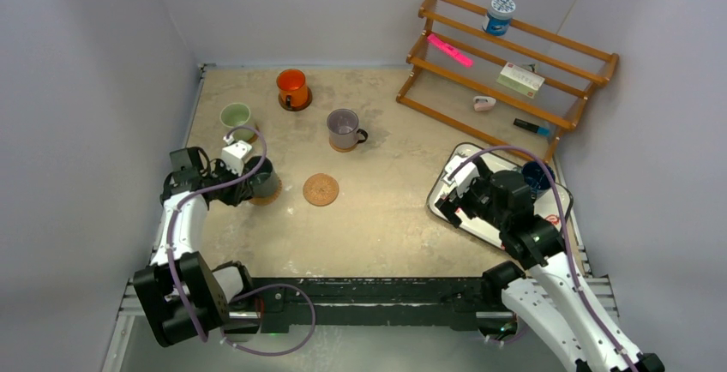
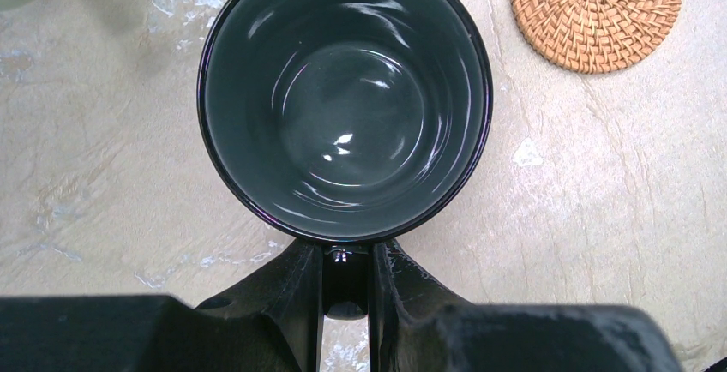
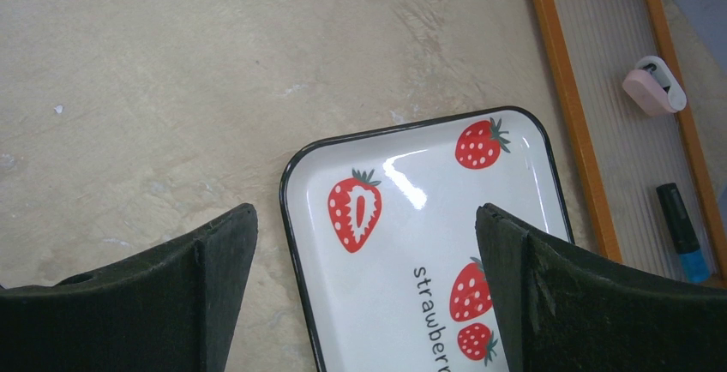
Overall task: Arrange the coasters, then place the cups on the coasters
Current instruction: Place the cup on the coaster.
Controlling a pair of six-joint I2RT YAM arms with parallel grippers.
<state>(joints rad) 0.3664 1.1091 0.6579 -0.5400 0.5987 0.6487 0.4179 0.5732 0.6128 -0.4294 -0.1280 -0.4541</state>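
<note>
Already the orange mug [image 1: 291, 87], green mug [image 1: 236, 117] and purple mug [image 1: 343, 128] sit on coasters [image 1: 302, 104]. The left gripper [image 2: 345, 278] pinches the dark mug [image 2: 343, 98] by its handle, the cup just ahead of its jaws and a bare coaster [image 2: 597, 12] ahead-right. The right gripper [image 3: 367, 286] gapes over the tray [image 3: 411, 166]; the blue mug [image 1: 536, 175] is not yet placed.

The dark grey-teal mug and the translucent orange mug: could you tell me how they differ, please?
The dark grey-teal mug is opaque; the translucent orange mug glows bright. The left gripper is shut on the grey-teal mug's handle; the orange mug stands free on a dark wooden coaster, farther back. Both are upright, with handles.
</note>
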